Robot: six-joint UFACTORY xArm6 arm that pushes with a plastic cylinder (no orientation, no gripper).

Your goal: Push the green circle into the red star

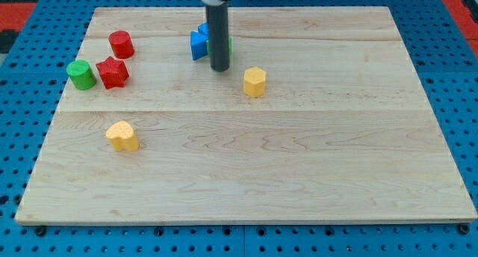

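You can see the green circle [81, 75] near the board's [299, 175] left edge, just beside the red star [112, 72] on its left, touching it or almost; I cannot tell which. A red cylinder [121, 44] stands just above the star. My tip [219, 68] is well apart from them, toward the view's top centre, in front of a blue block [199, 43] whose shape is partly hidden; a bit of green shows at the rod's right side. A yellow hexagon [255, 81] is near the tip on the right; a yellow heart [122, 136] lies lower left. You have no jaws here, only the rod.
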